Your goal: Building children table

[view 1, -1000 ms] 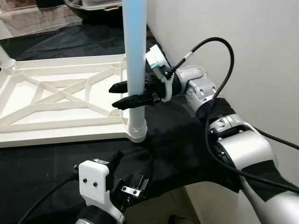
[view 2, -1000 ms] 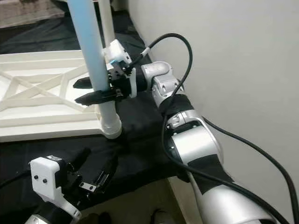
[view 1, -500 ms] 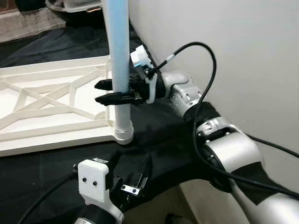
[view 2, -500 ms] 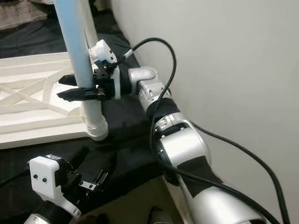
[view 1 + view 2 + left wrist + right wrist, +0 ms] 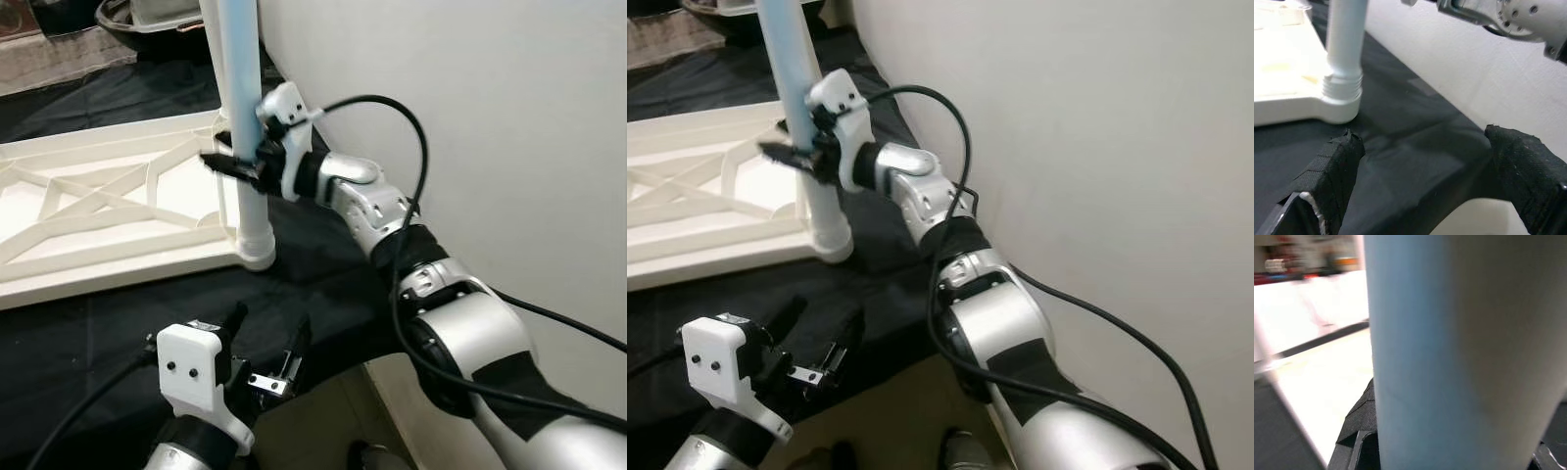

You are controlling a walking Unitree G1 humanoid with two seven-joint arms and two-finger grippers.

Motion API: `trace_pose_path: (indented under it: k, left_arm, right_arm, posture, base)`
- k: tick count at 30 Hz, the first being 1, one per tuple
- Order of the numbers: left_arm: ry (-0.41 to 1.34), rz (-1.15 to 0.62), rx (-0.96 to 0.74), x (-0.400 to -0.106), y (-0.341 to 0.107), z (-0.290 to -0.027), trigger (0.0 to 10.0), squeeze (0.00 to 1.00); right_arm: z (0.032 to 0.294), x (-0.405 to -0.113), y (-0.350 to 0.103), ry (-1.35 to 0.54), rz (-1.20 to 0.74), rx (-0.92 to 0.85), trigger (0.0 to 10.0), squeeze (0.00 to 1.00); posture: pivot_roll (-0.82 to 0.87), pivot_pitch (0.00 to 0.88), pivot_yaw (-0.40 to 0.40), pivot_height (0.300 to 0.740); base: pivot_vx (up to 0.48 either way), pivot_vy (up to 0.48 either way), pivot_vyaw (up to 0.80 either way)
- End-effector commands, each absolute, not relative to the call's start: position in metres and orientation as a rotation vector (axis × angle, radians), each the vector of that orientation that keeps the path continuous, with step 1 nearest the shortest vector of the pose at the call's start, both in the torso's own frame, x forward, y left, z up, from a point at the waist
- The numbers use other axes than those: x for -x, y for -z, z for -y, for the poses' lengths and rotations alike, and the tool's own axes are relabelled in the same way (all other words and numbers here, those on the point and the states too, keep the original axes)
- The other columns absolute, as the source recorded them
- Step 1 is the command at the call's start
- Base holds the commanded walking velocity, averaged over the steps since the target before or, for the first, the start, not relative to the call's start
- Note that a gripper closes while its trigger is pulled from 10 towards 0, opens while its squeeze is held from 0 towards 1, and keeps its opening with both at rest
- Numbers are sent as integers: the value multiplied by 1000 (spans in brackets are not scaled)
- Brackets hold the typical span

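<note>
Left eye view first, going from the left: the white tabletop [image 5: 108, 220] lies upside down on a black cloth [image 5: 323, 264], its ribbed underside facing up, which we judge is how the legs can be screwed in from above. At its near right corner a pale blue table leg [image 5: 240, 88] stands upright, its white threaded collar [image 5: 255, 245] seated in the corner socket; a second white leg [image 5: 212, 49] rises just behind it at the far corner. Our right gripper [image 5: 235, 164] reaches in from the right and its black fingers are closed around the blue leg partway up; in the right wrist view the leg's shaft [image 5: 1449, 352] sits hard against the camera, so we take the hold as meant to steady or twist it into the thread. Our left gripper [image 5: 263, 352] hangs low in the near foreground, over the cloth's near edge and apart from the tabletop, with its padded fingers [image 5: 1334, 171] spread wide and holding nothing. To the right a plain white wall [image 5: 490, 127] runs close beside the work, and at the far left a dark basin [image 5: 147, 18] sits beyond the cloth.
</note>
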State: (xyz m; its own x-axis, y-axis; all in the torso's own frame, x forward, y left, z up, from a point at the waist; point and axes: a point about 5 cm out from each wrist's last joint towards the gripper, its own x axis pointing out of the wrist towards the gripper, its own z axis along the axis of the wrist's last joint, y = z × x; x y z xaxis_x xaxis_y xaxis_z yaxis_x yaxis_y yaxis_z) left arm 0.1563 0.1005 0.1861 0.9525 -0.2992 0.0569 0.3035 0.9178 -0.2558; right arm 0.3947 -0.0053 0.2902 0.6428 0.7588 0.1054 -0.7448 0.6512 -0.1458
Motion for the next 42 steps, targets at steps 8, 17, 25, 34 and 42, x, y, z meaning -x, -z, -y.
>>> trace_pose_path:
  k: [8, 17, 25, 34, 42]
  left_arm:
    - [271, 32, 239, -164, -183, -107, 10000, 0]
    - [245, 49, 229, -170, -181, -112, 10000, 0]
    - [235, 53, 220, -172, -179, -114, 10000, 0]
    - [231, 55, 214, -173, -177, -116, 10000, 0]
    - [237, 54, 224, -174, -176, -115, 10000, 0]
  right_arm:
    - [17, -406, -257, -313, 16, 1, 10000, 0]
    - [25, -404, -249, 109, 5, 63, 10000, 0]
    - [41, -401, -246, 430, -19, -1, 10000, 0]
    - [44, -393, -247, 649, -31, -40, 10000, 0]
    - [45, -391, -248, 717, -42, -27, 10000, 0]
  posture:
    - [66, 219, -36, 740]
    - [63, 190, -42, 740]
    - [68, 179, -48, 740]
    - [81, 167, -43, 740]
    - [83, 167, -41, 740]
  base:
    - [0, 0, 0]
    - [0, 0, 0]
    - [0, 0, 0]
    - [0, 0, 0]
    - [0, 0, 0]
